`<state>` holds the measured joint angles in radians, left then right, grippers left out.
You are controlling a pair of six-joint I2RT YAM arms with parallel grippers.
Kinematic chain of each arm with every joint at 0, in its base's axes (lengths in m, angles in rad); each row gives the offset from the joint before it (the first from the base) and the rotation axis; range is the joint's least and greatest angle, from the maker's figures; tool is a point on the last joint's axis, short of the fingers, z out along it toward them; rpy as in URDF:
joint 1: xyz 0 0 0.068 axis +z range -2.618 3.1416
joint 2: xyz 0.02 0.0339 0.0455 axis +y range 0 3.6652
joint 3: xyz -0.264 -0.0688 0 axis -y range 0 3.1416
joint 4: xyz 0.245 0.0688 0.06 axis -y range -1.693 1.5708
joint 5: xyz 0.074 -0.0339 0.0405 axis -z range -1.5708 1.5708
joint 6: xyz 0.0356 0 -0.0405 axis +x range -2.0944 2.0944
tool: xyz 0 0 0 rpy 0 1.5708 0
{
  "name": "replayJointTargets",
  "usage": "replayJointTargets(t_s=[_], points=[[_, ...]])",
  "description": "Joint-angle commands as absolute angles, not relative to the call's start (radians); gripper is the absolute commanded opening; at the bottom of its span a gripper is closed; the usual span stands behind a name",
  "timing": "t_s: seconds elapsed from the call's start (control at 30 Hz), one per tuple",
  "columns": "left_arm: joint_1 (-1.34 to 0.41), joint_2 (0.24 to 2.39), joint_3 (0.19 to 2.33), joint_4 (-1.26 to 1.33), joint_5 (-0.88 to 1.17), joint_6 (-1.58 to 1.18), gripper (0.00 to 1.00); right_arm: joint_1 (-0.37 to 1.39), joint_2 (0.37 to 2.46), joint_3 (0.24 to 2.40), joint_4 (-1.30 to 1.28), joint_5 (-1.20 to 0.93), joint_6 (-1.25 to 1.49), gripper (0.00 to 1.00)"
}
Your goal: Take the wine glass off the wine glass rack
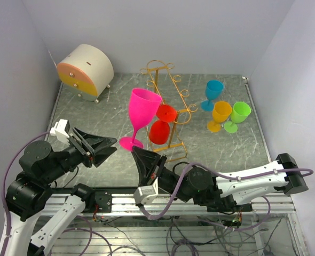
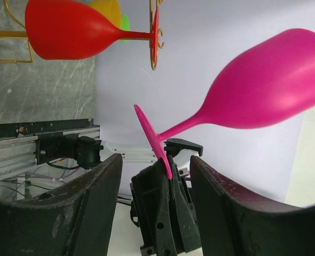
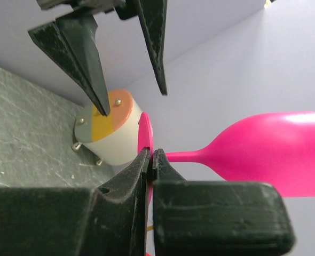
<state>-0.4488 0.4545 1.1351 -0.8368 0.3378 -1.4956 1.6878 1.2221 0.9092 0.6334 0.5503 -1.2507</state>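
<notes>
Lab test cell: plain walls [image 1: 200, 32], aluminium frame [image 1: 61, 201], loose cables [image 1: 189, 234].

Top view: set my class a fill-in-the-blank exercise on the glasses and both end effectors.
1. The right end effector is shut on the foot of the held glass, whose colour is ____.
2. The left end effector is not shut but ____.
3. The hanging glass on the rack is coloured ____.
4. Right of the rack, the standing glasses on the table number ____.

Missing words: pink; open; red; three.
</notes>
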Motion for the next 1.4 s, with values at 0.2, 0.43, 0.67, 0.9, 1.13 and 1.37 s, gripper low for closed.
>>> replayJointTargets(t_s=[0.2,0.43,0.67,0.9,1.13,1.37], points=[[-0.451,0.458,1.091,-0.750,0.407,-1.539,0.60,1.737,1.263,0.951,0.700,0.452,-1.270,0.00],[-0.450,0.424,1.015,-0.629,0.438,-1.585,0.30,1.744,1.269,0.940,0.721,0.452,-1.276,0.00],[-0.451,0.398,0.974,-0.544,0.428,-1.559,0.07,1.772,1.218,0.911,0.716,0.522,-1.244,0.15],[-0.451,0.354,0.959,-0.510,0.316,-1.437,0.07,1.839,1.064,0.894,0.508,0.826,-1.028,0.45],[-0.451,0.295,0.893,-0.439,0.225,-1.248,0.07,1.839,0.961,1.036,0.254,1.083,-0.903,0.38],[-0.451,0.352,0.930,-0.464,0.198,-1.042,0.07,1.801,1.035,1.460,-0.063,1.258,-0.622,0.04]])
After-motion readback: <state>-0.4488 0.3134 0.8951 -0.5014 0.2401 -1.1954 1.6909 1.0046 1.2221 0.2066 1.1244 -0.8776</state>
